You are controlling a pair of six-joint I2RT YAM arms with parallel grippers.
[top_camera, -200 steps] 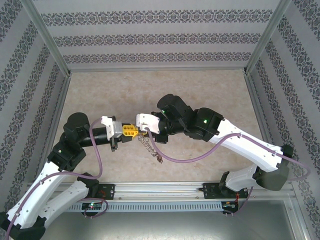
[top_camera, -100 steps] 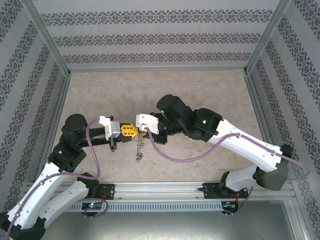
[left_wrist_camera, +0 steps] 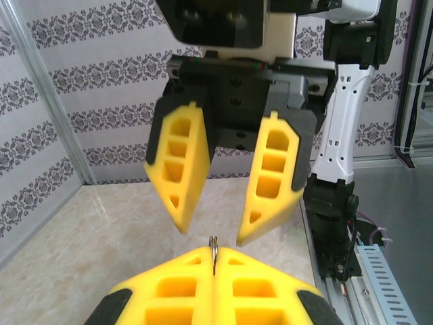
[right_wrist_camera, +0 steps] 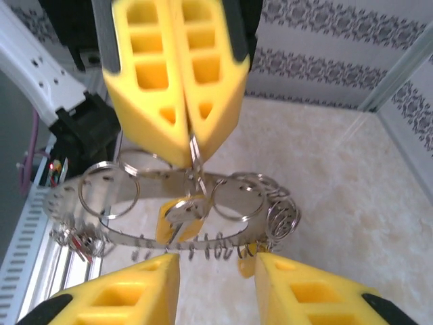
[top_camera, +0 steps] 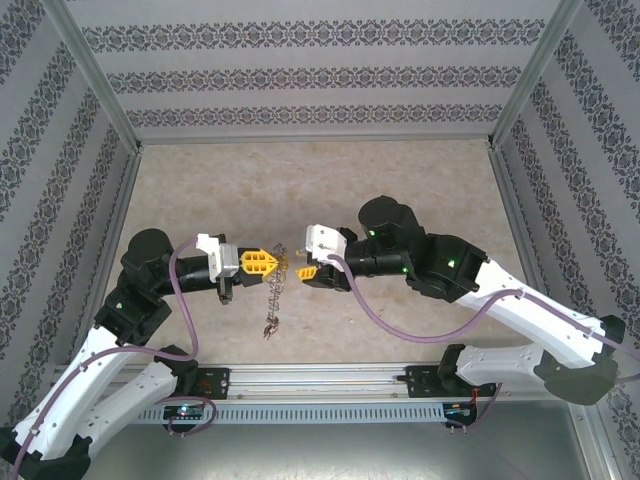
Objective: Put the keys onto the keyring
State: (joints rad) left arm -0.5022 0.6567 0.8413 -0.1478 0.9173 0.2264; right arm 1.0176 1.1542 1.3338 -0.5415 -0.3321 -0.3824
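The keyring (right_wrist_camera: 155, 175), a thin grey metal band fringed with split rings and small dangling pieces, hangs in the air over the pale table (top_camera: 400, 190), held by a small split ring on its upper rim. In the right wrist view a yellow-headed key (right_wrist_camera: 169, 227) dangles near the ring's middle, partly behind a round metal tag. A small red-tipped piece (right_wrist_camera: 84, 242) sits among the clutter at one end, too small to make out clearly. The left end effector (right_wrist_camera: 191, 152) has its yellow fingers pressed together on that small split ring. The left wrist view shows a thin sliver of metal pinched at its own closed tips. From above, the keyring (top_camera: 275, 290) trails down from the left end effector (top_camera: 272, 262) as a short dangling string of metal. The right end effector (top_camera: 298, 264) faces the left one tip to tip, just beside it. Its fingers (left_wrist_camera: 270, 176) stand apart and grip nothing. In its own wrist view the ring's lower rim hangs just in front of that open gap, and whether metal touches them cannot be told.
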